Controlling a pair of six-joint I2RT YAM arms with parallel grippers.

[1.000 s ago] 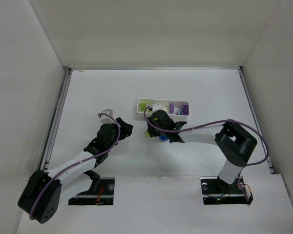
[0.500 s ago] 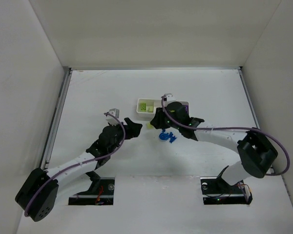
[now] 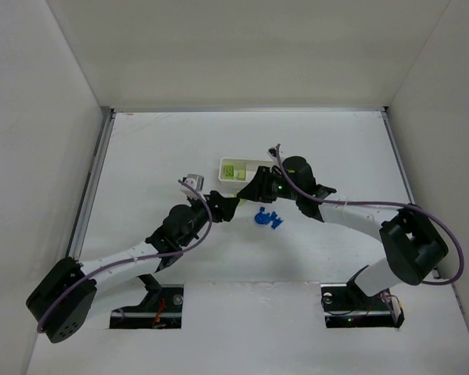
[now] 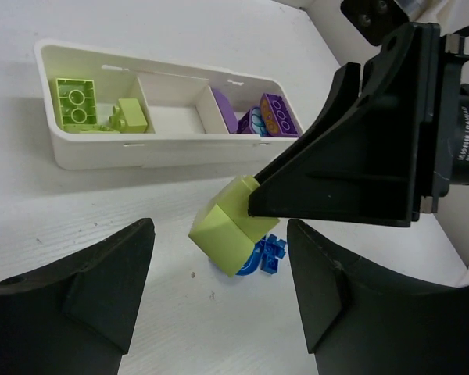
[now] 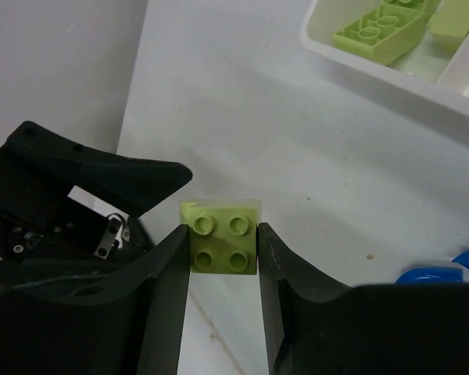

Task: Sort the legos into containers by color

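Black left gripper (image 3: 221, 209): I am holding its fingers (image 4: 102, 289) spread wide with nothing between them, hovering over the desk (image 3: 156, 148) near its middle.
Lime-green brick (image 5: 223, 246): I am pinching it by two opposite sides in my other gripper, with its studs facing the right wrist camera. It is hanging clear of the desk, just in front of my left gripper's open gap.
Right gripper (image 3: 248, 193): I am pressing both fingers (image 5: 164, 297) against the lime-green brick, reaching in from the right-edge side toward the desk's middle.
Blue legos (image 3: 267, 219): they are lying in a small cluster on the desk, just beside the lime-green brick and on the near-edge side of the tray.
White tray (image 4: 164, 152): it is lying mid-desk, a little toward the far edge, with its long side running along that edge.
Tray, left compartment: lime-green bricks (image 4: 78, 101) are sitting inside.
Tray, right compartment: purple bricks (image 4: 280, 115) are sitting inside.
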